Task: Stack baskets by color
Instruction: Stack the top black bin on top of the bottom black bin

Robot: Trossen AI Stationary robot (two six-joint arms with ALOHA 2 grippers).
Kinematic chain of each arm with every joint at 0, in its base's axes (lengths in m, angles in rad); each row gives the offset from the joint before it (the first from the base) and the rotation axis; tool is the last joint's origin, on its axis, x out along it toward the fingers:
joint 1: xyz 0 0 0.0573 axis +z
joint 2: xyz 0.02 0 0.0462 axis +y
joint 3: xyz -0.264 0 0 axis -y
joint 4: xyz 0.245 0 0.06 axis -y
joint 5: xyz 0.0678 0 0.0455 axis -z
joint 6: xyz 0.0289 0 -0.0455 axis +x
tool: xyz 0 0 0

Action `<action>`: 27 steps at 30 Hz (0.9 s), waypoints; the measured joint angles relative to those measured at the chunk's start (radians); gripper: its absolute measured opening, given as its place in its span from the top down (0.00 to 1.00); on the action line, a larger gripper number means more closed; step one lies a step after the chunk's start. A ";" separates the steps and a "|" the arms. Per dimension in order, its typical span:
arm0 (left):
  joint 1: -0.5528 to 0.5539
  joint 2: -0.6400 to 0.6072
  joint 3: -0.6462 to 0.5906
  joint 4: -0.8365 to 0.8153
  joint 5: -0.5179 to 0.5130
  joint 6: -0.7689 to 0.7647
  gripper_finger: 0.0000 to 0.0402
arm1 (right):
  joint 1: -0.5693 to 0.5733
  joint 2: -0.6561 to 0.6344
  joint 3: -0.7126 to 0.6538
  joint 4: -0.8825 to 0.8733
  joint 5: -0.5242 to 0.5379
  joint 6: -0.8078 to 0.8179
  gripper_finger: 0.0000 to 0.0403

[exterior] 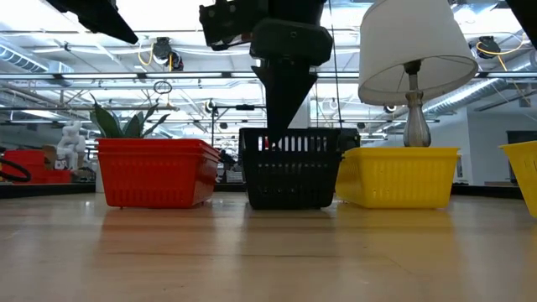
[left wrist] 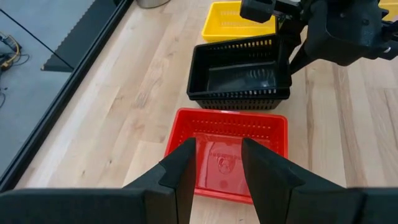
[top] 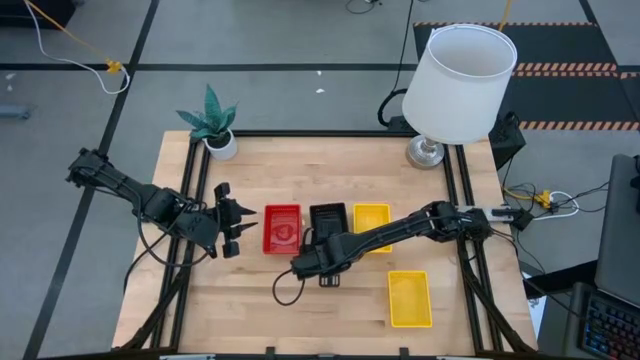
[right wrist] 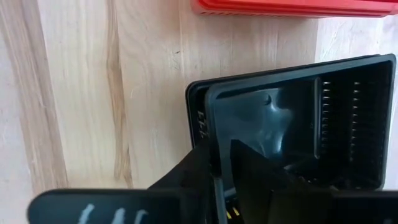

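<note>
Three baskets stand in a row at mid table: red (top: 282, 228), black (top: 328, 222) and yellow (top: 372, 226). In the right wrist view the black one shows two rims, one basket (right wrist: 298, 118) nested in another. A second yellow basket (top: 410, 298) lies alone at the near right. My right gripper (right wrist: 216, 163) reaches down at the black basket's near end, with the end wall between its fingers. My left gripper (left wrist: 217, 152) hovers open above the table, left of the red basket (left wrist: 227, 152), and touches nothing. My right gripper has the near end wall of the upper black basket at its rim (right wrist: 210, 134), one finger (right wrist: 249, 165) inside the basket and the other outside. The fingers slant steeply down from the near side. The basket sits upright in the black one below.
A lamp with a white shade (top: 455, 80) stands at the far right corner and a small potted plant (top: 212, 125) at the far left. Bare wood lies along the near edge, left of the lone yellow basket.
</note>
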 joint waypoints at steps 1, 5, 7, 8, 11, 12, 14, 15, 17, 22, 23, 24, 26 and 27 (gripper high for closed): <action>0.000 0.000 0.000 0.000 0.000 0.000 0.67 | 0.000 0.000 0.000 0.000 0.000 -0.002 0.84; 0.000 0.000 0.000 0.000 0.000 -0.001 0.67 | 0.001 0.000 0.000 0.003 0.000 -0.014 0.83; 0.000 0.000 0.000 0.000 0.000 -0.001 0.67 | 0.001 0.000 0.000 0.010 0.000 -0.027 0.83; 0.000 0.000 0.000 0.000 0.000 -0.001 0.67 | 0.001 0.000 0.000 0.015 -0.003 -0.030 0.84; 0.000 0.000 0.000 0.000 0.000 -0.002 0.67 | 0.001 0.000 0.000 0.041 -0.037 -0.052 0.87; 0.000 0.000 0.000 0.000 0.000 -0.002 0.67 | 0.001 0.000 0.000 0.055 -0.050 -0.060 0.89; 0.000 0.000 0.000 0.000 0.000 -0.002 0.67 | 0.001 0.000 0.000 0.081 -0.053 -0.080 0.92; 0.000 0.000 0.000 0.000 0.000 -0.003 0.67 | 0.001 0.000 0.000 0.094 -0.053 -0.092 0.93; 0.000 0.000 0.000 0.000 0.000 -0.002 0.67 | 0.001 0.000 0.000 0.117 -0.053 -0.109 0.96; 0.000 0.000 0.000 0.000 0.000 -0.002 0.67 | -0.002 -0.003 0.000 0.138 -0.053 -0.131 0.99; 0.000 0.000 0.000 0.000 0.000 -0.002 0.67 | -0.002 -0.007 0.000 0.123 -0.053 -0.130 0.98; 0.000 0.000 0.000 -0.001 0.000 -0.002 0.67 | -0.002 -0.009 0.000 0.107 -0.053 -0.130 0.98; 0.000 0.000 0.000 -0.001 0.000 -0.002 0.67 | -0.002 -0.013 0.001 0.066 -0.053 -0.130 0.98; 0.000 0.000 0.000 -0.001 0.000 -0.002 0.67 | -0.002 -0.013 0.001 0.045 -0.053 -0.130 0.98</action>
